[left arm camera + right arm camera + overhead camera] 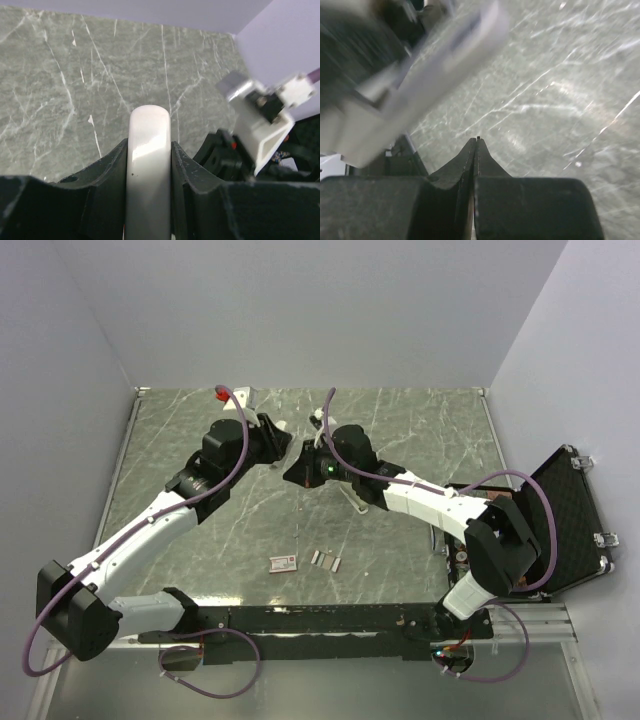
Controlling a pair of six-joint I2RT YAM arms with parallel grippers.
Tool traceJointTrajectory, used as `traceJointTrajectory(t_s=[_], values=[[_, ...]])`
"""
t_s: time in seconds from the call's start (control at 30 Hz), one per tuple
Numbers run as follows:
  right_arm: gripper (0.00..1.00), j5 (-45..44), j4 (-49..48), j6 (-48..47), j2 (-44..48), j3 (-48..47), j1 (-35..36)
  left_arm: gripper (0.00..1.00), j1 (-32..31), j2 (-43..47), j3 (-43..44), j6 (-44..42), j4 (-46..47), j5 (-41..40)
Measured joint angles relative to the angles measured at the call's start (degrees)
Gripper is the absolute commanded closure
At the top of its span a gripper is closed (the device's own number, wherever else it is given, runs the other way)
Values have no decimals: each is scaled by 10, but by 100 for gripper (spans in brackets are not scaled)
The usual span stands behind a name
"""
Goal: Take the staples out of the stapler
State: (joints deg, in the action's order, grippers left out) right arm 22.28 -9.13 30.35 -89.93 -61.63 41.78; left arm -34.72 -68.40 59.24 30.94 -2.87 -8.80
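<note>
Nearest, along the table's front edge: a black mounting rail (330, 620) carrying both arm bases. Just beyond it, on the grey-green marbled tabletop (420, 430), a small red-and-white card box (283, 562) lying flat. Just right of that box, the short silvery-grey metal staples (327, 560): three strips in a loose row, side by side, resting on the tabletop. Well apart from both pincers, and nearer than either. Far right, at the table's edge, an open black hard case (565, 515), lid tilted up, dark lining showing.

Farther back, around the table's middle, both wrists meeting. On the right gripper (476, 142), black fingers clenched hard together with nothing between them, tip hanging over bare tabletop. From its own wrist view, a blurred pale grey bar (425, 75) crossing the upper left; too smeared to identify. On the left gripper (149, 146), a firm grasp around a white, round-ended plastic stapler (149, 170): one black finger flat against each side, the rounded end poking out past the fingertips, above the tabletop. Just right of the stapler in the left wrist view, the other arm's white camera bracket (262, 130) with a purple cable.

Farthest, at the back edge left of centre: a small red object (222, 393) beside a pale grey piece, too small to make out.
</note>
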Motion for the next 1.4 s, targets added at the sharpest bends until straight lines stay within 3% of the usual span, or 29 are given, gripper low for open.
traceJointTrajectory(t_s=[0.27,0.53,0.67,1.0,1.2,1.4], values=[[100,-27,45,-41,16,-17,-30,99,0,-11,-9,-9,-24,2],[100,-50,93,-63,123,30,-115,99,1,-99,-8,-23,-22,-41],[100,-49,104,-65,162,57,-119,99,9,-163,8,-28,-13,-51],[100,-39,112,-65,188,134,-116,99,85,-335,95,-45,15,-61],[100,-27,112,-62,201,146,-116,99,141,-394,141,-70,29,-51],[100,-21,102,-63,220,158,-116,84,170,-452,220,-99,29,-43]])
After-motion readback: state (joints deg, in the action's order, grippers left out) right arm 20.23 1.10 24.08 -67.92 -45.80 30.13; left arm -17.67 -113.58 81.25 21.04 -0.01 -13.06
